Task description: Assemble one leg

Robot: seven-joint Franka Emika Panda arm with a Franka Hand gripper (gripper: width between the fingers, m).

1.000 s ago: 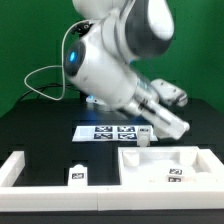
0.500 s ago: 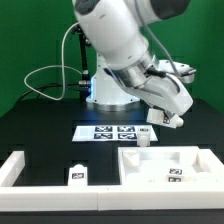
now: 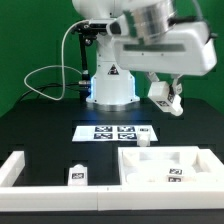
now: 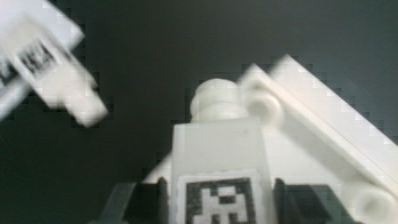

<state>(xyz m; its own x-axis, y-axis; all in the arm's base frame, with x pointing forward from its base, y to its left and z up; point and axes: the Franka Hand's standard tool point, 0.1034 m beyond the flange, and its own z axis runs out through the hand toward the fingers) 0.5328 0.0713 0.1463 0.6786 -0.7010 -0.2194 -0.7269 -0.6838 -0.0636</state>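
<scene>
My gripper [image 3: 166,99] hangs in the air above the exterior view's right side, shut on a white leg [image 3: 161,95]. In the wrist view this leg [image 4: 221,140] sticks out between the dark fingers [image 4: 128,203], its marker tag facing the camera. The large white panel with a raised rim [image 3: 135,163] lies below at the front right and also shows in the wrist view [image 4: 334,135]. Another leg [image 3: 176,176] lies on the panel, one [image 3: 77,174] lies at the front left, and one [image 3: 145,140] lies by the panel's far edge. A further leg [image 4: 54,65] shows blurred in the wrist view.
The marker board [image 3: 115,131] lies mid-table. A white L-shaped fence [image 3: 12,169] stands at the front left. The robot base [image 3: 110,88] and a cable [image 3: 45,80] are at the back. A green wall lies behind.
The arm has swung upward and toward the exterior view's right. The gripper has risen well clear from just above the panel's far edge, with the leg in it.
</scene>
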